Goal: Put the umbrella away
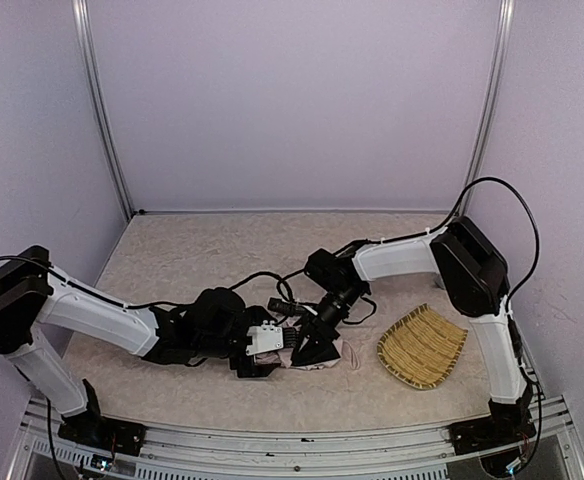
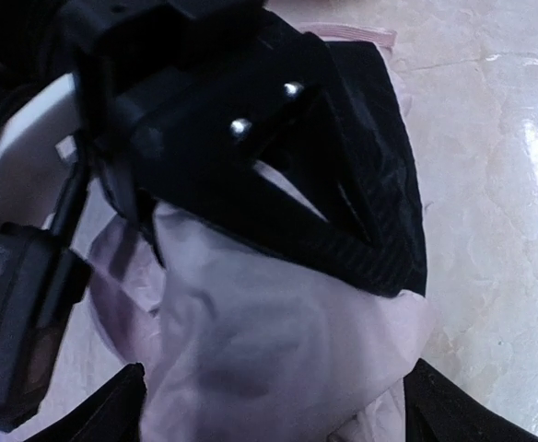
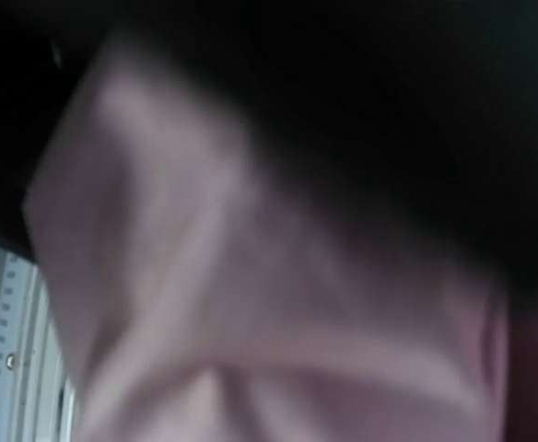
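The umbrella (image 1: 344, 352) is a crumpled bundle of pale pink fabric at the table's front middle, mostly hidden under both grippers. In the left wrist view its fabric (image 2: 278, 350) fills the gap between my left gripper's wide-apart fingers (image 2: 122, 410). My left gripper (image 1: 284, 350) is open around the bundle. My right gripper (image 1: 312, 348) presses into the fabric from the right; in the left wrist view it (image 2: 380, 249) looks closed on the black lining. The right wrist view shows mostly blurred pink fabric (image 3: 251, 322) close up. Shaft and handle are hidden.
A woven straw tray (image 1: 422, 345) lies right of the grippers, under the right arm. Black cables (image 1: 272, 285) loop behind the grippers. The beige table (image 1: 222, 245) is walled at the back and both sides. A metal rail runs along the front edge.
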Robot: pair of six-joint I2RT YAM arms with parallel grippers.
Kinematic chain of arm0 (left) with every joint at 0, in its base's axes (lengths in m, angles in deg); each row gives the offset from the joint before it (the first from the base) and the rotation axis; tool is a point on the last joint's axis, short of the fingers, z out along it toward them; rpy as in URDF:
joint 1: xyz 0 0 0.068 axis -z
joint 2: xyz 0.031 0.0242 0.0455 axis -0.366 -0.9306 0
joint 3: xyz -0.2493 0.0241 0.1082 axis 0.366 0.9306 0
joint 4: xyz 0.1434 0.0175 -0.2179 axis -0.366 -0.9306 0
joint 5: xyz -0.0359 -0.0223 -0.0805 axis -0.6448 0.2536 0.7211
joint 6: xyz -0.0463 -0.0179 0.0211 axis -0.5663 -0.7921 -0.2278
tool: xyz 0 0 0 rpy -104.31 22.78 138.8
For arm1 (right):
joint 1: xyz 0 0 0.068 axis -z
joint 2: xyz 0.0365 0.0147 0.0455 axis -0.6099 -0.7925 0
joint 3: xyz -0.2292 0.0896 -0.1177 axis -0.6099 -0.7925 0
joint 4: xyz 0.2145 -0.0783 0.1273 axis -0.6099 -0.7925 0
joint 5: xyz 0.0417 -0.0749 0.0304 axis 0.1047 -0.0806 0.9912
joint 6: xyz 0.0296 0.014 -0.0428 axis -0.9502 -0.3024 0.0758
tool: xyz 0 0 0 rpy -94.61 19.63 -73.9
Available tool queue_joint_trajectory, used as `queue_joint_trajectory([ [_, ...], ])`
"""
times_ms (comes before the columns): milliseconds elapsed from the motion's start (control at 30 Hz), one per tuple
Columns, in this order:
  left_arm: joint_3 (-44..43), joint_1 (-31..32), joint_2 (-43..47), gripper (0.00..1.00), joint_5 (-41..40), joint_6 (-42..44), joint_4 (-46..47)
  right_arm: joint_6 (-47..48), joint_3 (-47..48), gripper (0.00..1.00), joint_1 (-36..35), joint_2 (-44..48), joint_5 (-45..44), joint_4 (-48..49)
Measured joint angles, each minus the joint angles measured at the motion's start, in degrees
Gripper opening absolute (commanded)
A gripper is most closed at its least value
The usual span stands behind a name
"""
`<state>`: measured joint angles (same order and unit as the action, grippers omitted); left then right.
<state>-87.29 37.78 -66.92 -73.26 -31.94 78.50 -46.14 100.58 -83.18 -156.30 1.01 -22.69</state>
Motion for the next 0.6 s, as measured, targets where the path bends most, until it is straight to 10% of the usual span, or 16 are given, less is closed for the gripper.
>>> queue_joint_trajectory([
  [267, -6.2, -0.5, -7.4, 0.55, 2.8, -1.3, -6.6, -2.7, 0.8, 0.50, 1.5, -1.1, 1.4, 0.2],
  [600, -16.7, -4.5, -12.8, 0.37, 13.2, -4.8, -18.1, -8.7, -7.6, 0.71, 4.3, 4.7, 1.8, 9.1],
])
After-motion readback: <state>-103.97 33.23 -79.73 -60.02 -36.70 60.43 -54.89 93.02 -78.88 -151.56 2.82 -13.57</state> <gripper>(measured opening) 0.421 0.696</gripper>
